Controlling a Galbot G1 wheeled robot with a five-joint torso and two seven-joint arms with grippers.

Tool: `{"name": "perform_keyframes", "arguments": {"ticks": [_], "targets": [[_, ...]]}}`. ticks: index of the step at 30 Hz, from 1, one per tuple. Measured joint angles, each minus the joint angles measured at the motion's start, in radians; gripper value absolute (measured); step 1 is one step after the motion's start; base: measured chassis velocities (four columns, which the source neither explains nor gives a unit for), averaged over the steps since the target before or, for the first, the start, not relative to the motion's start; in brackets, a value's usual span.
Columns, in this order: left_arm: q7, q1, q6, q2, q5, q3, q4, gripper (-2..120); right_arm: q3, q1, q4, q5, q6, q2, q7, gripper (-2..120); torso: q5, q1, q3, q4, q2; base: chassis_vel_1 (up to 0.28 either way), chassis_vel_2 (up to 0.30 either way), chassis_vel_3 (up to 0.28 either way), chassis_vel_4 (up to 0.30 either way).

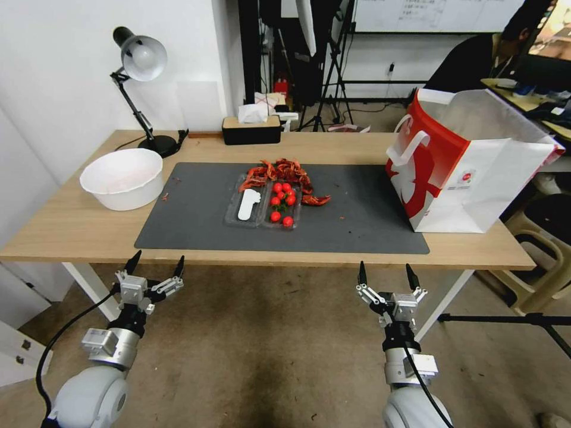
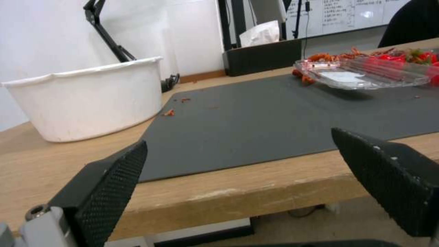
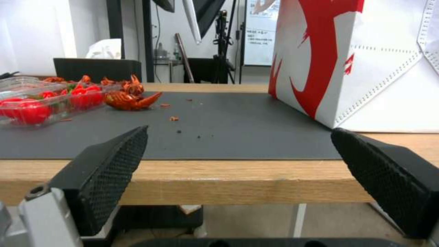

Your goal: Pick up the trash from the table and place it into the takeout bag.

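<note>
The trash is in view. The takeout bag (image 1: 470, 172), red and white with white loop handles, stands upright on the right end of the light-wood table (image 1: 71, 226), partly on the dark grey mat (image 1: 196, 220). In the right wrist view the takeout bag (image 3: 366, 61) rises just beyond the table edge (image 3: 228, 178). My left gripper (image 1: 159, 257) hangs open below the table's front edge on the left, nothing between its fingers. My right gripper (image 1: 385, 266) is open too, in front of the edge near the bag, holding nothing.
A large white bowl (image 1: 124, 177) sits at the left. A clear tray with cherry tomatoes (image 1: 264, 205) lies mid-mat, red crayfish shells (image 1: 285, 172) behind it. A desk lamp (image 1: 140, 59) and tissue box (image 1: 251, 128) stand at the back. A tripod leg (image 1: 505, 319) crosses the floor at right.
</note>
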Motion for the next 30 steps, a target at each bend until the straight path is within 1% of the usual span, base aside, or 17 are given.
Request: {"name": "perform_keyframes", "arguments": {"ticks": [30], "targets": [[0.000,0.000,0.001,0.000,0.000,0.001,0.000,100,0.000,0.000,0.000,0.000,0.000,0.000,0.000,100,0.0000,0.000,0.000,0.0000,0.000,0.000,0.000,0.000,0.000]]}}
